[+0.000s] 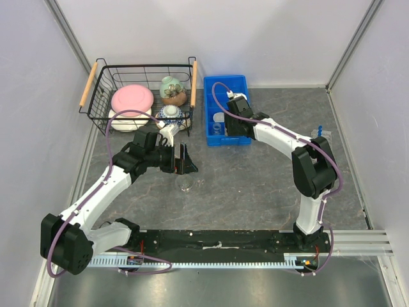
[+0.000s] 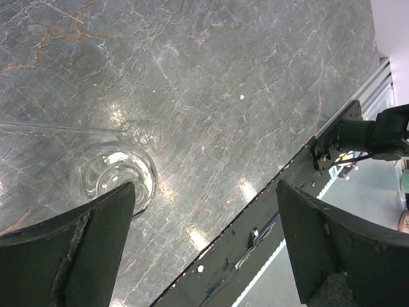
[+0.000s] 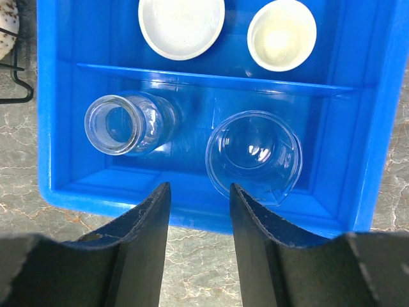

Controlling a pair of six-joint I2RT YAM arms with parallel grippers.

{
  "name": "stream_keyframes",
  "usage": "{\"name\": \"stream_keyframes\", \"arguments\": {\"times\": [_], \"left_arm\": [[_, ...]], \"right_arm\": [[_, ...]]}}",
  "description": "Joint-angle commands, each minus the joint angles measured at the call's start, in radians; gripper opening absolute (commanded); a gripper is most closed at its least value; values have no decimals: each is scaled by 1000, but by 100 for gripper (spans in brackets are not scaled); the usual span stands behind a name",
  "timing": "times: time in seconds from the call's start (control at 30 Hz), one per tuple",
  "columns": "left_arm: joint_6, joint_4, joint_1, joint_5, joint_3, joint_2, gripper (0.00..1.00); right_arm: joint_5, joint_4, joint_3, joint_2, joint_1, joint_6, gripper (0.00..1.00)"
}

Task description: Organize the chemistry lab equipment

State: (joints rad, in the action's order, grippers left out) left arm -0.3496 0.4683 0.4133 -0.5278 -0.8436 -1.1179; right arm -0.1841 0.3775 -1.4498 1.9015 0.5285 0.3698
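The left arm reaches over the middle of the grey worktop (image 1: 255,185). The left gripper (image 1: 181,160) (image 2: 204,192) has its fingers spread wide, released and grasping nothing. A clear round-bodied flask (image 1: 185,183) (image 2: 112,173) stands upright on the worktop just beside it. In the left wrist view the flask's lower edge is hidden behind one finger (image 2: 77,249), while the other finger (image 2: 339,249) is well apart from it. I cannot tell whether glass and finger touch.

The right arm stretches to the blue bin (image 1: 241,83) (image 3: 57,96) at the back of the worktop. The right gripper (image 1: 229,125) (image 3: 199,192) hangs over the bin's near wall. Its fingers are partly apart with only the blue wall showing between them, so they grasp nothing.

The bin has several compartments split by low dividers. The near one holds a second flask (image 3: 124,125), its mouth toward the camera, and beside it a wide-mouthed glass (image 3: 254,153) with a small pouring lip. The next one holds two white dishes: a larger dish (image 3: 182,22) and a smaller dish (image 3: 281,35), side by side and apart.

Left of the bin sits a wire basket (image 1: 102,83) with wooden handles. It holds a pink lidded pot (image 1: 132,99) and two patterned ceramic pieces (image 1: 172,89). Near the right arm's elbow lie clear tubes (image 1: 319,133) with a blue tip, too small to make out further.
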Motion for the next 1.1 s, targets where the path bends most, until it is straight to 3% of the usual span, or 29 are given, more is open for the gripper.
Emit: {"name": "stream_keyframes", "arguments": {"times": [0.0, 0.47, 1.07], "left_arm": [[15, -34, -4, -29, 5, 23, 98], [18, -36, -4, -32, 3, 36, 98], [17, -36, -2, -21, 5, 67, 98]], "right_arm": [[-35, -5, -32, -7, 10, -2, 49], [-80, 47, 81, -73, 44, -9, 49], [-132, 89, 396, -355, 113, 67, 47]]}}
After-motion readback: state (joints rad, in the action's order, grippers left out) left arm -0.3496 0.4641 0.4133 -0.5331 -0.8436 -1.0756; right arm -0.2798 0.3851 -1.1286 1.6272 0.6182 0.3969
